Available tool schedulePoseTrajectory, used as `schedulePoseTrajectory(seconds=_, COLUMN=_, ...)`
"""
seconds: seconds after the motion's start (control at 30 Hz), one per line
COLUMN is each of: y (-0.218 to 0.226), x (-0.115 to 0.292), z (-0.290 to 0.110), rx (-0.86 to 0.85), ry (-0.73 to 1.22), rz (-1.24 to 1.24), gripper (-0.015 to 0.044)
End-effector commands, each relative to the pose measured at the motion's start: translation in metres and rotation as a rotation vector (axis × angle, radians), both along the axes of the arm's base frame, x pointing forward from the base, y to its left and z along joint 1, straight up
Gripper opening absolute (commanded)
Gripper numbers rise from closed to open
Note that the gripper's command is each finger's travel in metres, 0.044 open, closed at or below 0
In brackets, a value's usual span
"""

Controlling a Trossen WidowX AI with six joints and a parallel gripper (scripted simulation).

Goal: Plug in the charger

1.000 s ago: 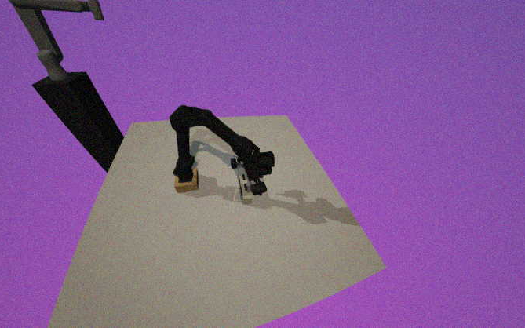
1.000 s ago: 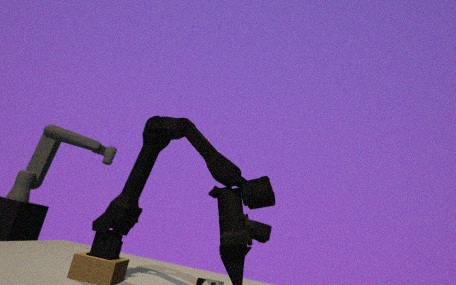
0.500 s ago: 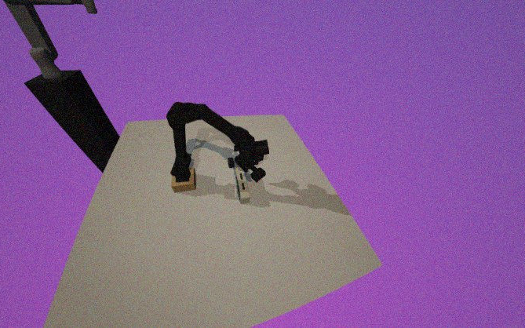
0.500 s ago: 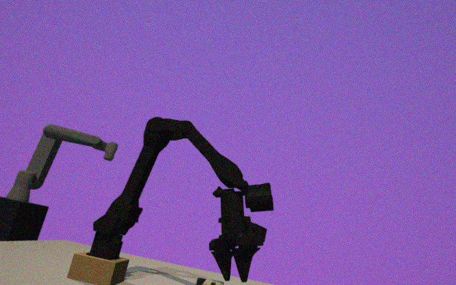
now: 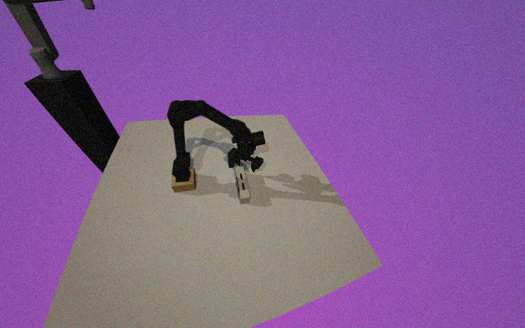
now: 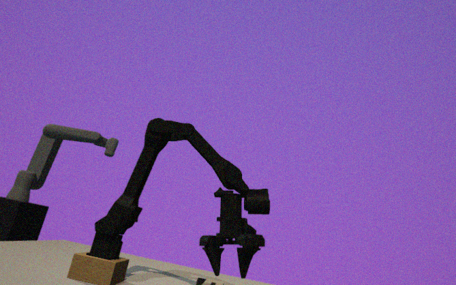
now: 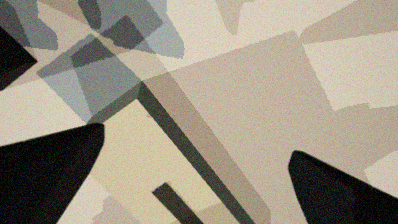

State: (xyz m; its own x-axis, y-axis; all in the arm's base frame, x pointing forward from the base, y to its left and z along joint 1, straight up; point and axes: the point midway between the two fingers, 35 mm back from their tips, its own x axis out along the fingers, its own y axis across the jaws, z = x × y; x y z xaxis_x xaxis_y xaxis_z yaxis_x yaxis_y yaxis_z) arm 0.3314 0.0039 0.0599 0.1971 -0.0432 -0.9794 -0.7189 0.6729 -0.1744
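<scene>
The power strip (image 5: pixel 242 187) (image 7: pixel 135 160) is a pale beige bar with dark slots, lying on the table (image 5: pixel 198 252) to the right of the arm's base. Only its edge shows at the bottom of the exterior view (image 6: pixel 204 281). My gripper (image 5: pixel 244 165) (image 6: pixel 229 273) (image 7: pixel 199 146) is open and empty. It points down and hovers just above the strip's far end. In the wrist view the strip lies at the lower left between the fingers, with one slot (image 7: pixel 172 200) showing. Blue-grey patches (image 7: pixel 115 70) (image 5: pixel 205 144) lie beyond the strip; I cannot tell whether they are shadow or an object. I see no charger plainly.
The arm stands on a wooden block (image 5: pixel 184 184) (image 6: pixel 97 271). A grey second arm (image 6: pixel 67 136) on a black pedestal (image 5: pixel 72 110) (image 6: pixel 6 219) stands off the table's far left corner. The table's right edge is well away from the strip.
</scene>
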Motion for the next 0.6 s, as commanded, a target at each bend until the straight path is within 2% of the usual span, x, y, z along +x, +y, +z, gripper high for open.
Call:
schedulePoseTrajectory(seconds=0.0, y=0.015, x=-0.007, z=-0.002, rx=-0.017, ry=0.028, rz=0.099, gripper=0.044)
schedulePoseTrajectory(seconds=0.57, y=0.074, x=-0.042, z=-0.004, rx=-0.071, ry=0.137, rz=0.53, gripper=0.044)
